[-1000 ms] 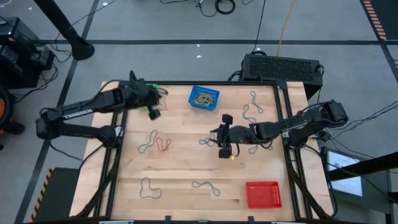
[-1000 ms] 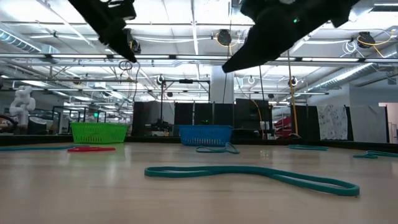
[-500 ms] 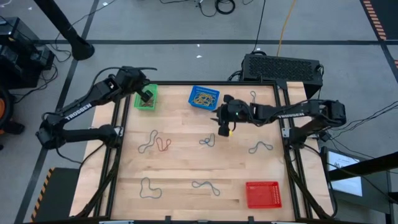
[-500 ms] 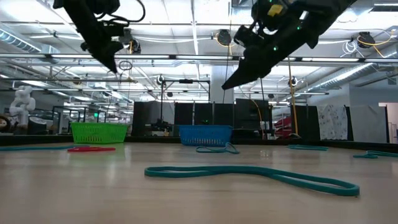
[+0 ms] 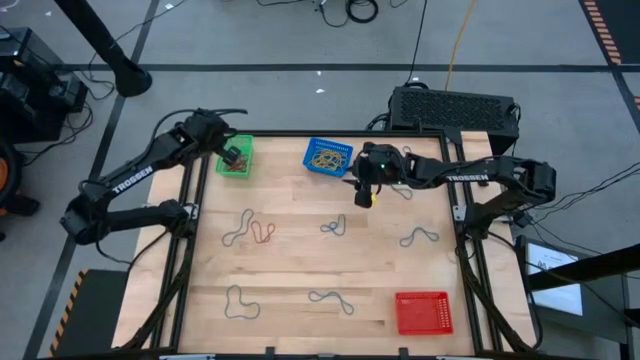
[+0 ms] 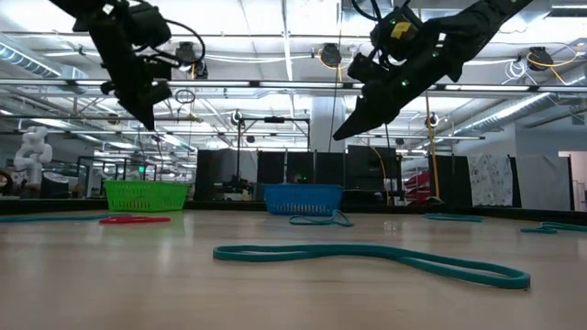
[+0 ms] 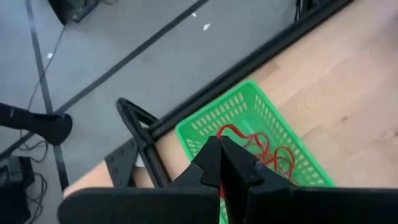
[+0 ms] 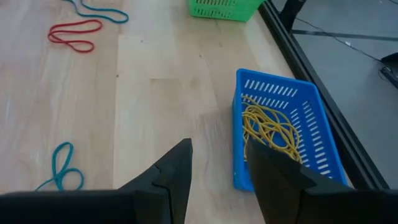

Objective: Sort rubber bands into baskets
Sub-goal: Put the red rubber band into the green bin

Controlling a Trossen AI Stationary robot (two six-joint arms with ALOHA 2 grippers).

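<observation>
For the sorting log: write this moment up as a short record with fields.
left gripper: shut, above the green basket
green basket contents: red rubber bands
right gripper: open, empty, beside the blue basket
blue basket contents: yellow rubber bands
red basket: near the table's front right corner, looks empty
loose on the table: one red band, several bluish ones

Two dark, near-black jointed arms; white lettering along left arm (image 5: 130, 178) and right arm (image 5: 470, 180); yellow tag on right gripper (image 5: 366, 190); tapered black fingers (image 8: 177, 171).
</observation>
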